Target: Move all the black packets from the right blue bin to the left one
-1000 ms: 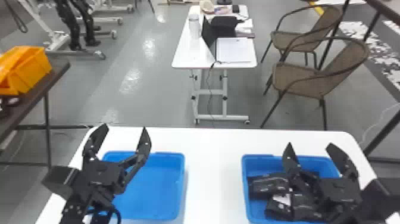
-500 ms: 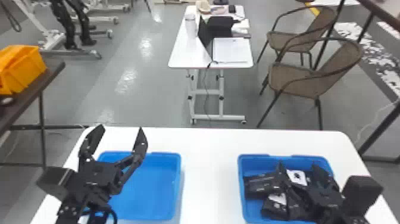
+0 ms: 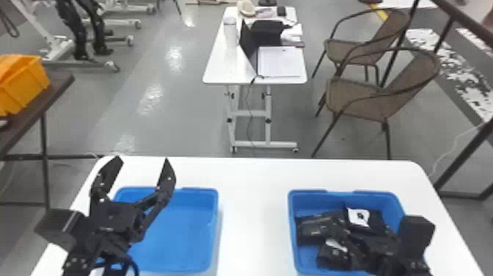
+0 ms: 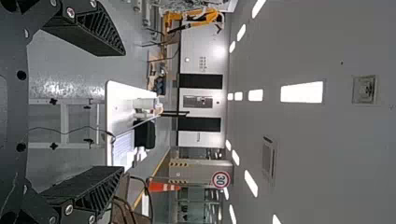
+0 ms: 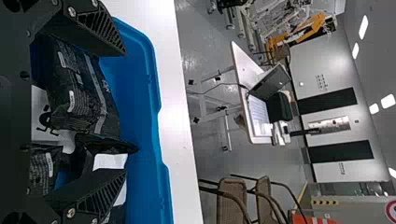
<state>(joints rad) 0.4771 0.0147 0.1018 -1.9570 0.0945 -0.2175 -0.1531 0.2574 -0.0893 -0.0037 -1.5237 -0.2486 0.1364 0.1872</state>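
Toward five o'clock in the head view, my right tool (image 3: 385,244) is above the right bin (image 3: 291,220), over the black packets (image 3: 313,231). Seen from its own wrist, that tool (image 5: 124,112) is open, its two fingers standing wide apart with packets lying beneath them; whether either finger touches one, I cannot tell. At least three packets lie in a loose heap there, overlapping one another. One carries a white label (image 3: 358,216), on the far part of the pile.

At seven o'clock sits the left bin (image 3: 214,227), its bare blue floor showing. My left tool (image 3: 141,159) is raised above and in front of it toward eight o'clock, tips pointing away from me. I have it open too, its fingers spread and nothing between them. Both bins rest on the same white surface (image 3: 253,220), well apart.

Farther off, at twelve o'clock, a small white table (image 3: 216,69) bears an open laptop (image 3: 247,44), some paper (image 3: 280,62) and a pale cup (image 3: 230,33). Two brown chairs (image 3: 366,101) stand around two o'clock. Between nine and ten o'clock, an orange bin (image 3: 27,86) rests on a dark table (image 3: 60,82).
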